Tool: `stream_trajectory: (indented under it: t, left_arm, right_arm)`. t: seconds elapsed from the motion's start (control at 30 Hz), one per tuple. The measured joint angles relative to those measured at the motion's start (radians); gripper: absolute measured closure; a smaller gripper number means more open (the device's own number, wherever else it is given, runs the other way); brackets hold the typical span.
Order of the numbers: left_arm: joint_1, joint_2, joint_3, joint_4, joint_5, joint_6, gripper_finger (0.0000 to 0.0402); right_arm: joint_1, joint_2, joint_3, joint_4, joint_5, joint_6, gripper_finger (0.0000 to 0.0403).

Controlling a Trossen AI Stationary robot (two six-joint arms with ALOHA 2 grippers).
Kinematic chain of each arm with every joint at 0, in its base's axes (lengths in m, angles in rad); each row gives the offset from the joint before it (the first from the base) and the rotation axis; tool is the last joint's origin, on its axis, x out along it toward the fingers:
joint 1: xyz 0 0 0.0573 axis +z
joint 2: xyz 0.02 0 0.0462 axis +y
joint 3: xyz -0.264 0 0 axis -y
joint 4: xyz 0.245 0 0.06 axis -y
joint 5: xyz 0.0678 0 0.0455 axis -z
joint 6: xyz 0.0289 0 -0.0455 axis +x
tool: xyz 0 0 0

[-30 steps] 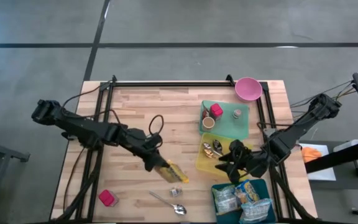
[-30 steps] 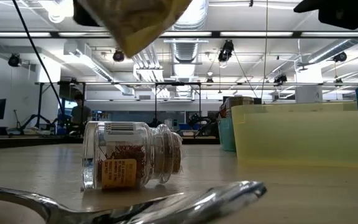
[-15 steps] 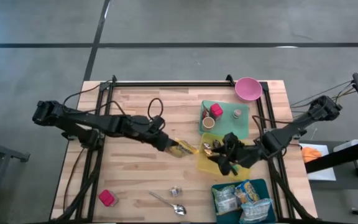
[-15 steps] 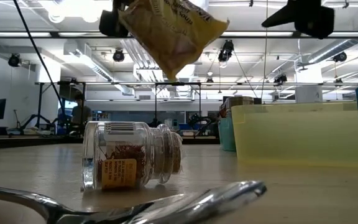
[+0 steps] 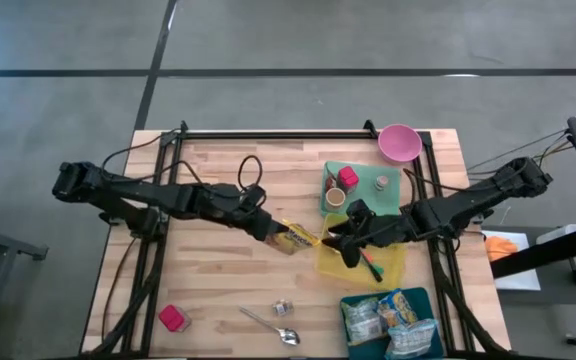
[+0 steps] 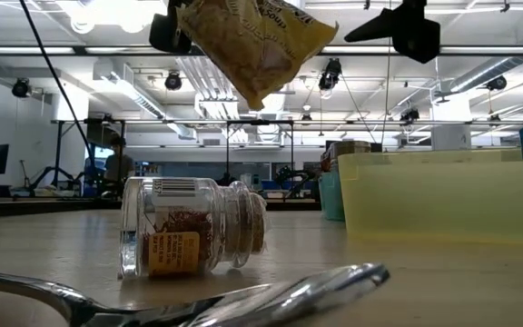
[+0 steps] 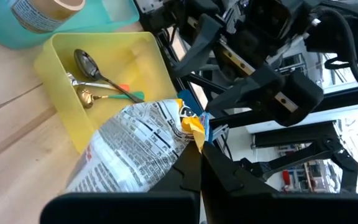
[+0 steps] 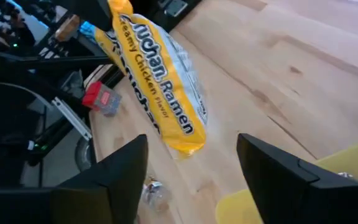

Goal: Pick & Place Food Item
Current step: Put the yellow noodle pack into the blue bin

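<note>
A yellow ramen packet (image 5: 295, 238) hangs in the air over the wooden table, just left of the yellow tray (image 5: 388, 268). My left gripper (image 5: 271, 232) is shut on it. My right gripper (image 5: 336, 240) hovers over the tray's left part, open, its fingers pointing at the packet's free end (image 8: 182, 140) without touching it. The low view shows the packet (image 6: 252, 41) high above a spice jar (image 6: 193, 238), with my right gripper (image 6: 398, 27) to its right. My left gripper pinches the packet between its two fingers at one end edge (image 7: 190, 132). The fingers come from the table's left, slanting slightly down. The packet is lifted clear of the table and sticks out tilted toward my right gripper, printed back (image 7: 135, 149) facing the left wrist camera.
The yellow tray holds spoons (image 7: 95, 78). Behind it stands a green tray (image 5: 368, 200) with small jars, and a pink bowl (image 5: 399, 142) at the far right. A teal bin (image 5: 393, 320) of packets sits near right. A spoon (image 5: 268, 322), the spice jar (image 5: 282, 308) and a red object (image 5: 173, 318) lie near the front.
My left gripper carried the packet from the table's near middle toward the far right, up beside the yellow tray, then stopped; the packet turned as it went. My right gripper has swung left across the yellow tray toward the packet.
</note>
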Motion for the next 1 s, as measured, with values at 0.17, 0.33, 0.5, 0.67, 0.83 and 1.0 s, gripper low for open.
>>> stream_trajectory:
  t: [0.17,0.33,0.5,0.67,0.83,1.0]
  left_arm:
    - [0.0,0.0,0.0,0.001,0.0,0.002,0.0401]
    - [0.003,0.0,0.0,0.008,0.0,0.003,0.0401]
    - [0.012,0.0,0.0,0.031,0.0,0.003,0.0401]
    - [0.014,0.0,0.0,0.052,0.009,0.005,0.0401]
    - [0.014,-0.001,0.0,0.045,0.026,0.004,0.0401]
    - [0.014,0.0,0.0,0.045,0.03,0.006,0.0401]
  right_arm:
    - [-0.015,0.012,0.0,0.003,-0.019,0.021,0.0103]
    - [-0.015,0.041,0.0,0.023,-0.056,0.021,0.0035]
    - [-0.014,0.073,0.0,0.07,-0.071,-0.001,0.002]
    - [-0.014,0.11,0.023,0.063,-0.071,-0.058,0.0019]
    - [-0.014,0.147,0.081,0.033,-0.062,-0.124,0.0019]
    - [-0.015,0.177,0.142,-0.071,-0.062,-0.158,0.0019]
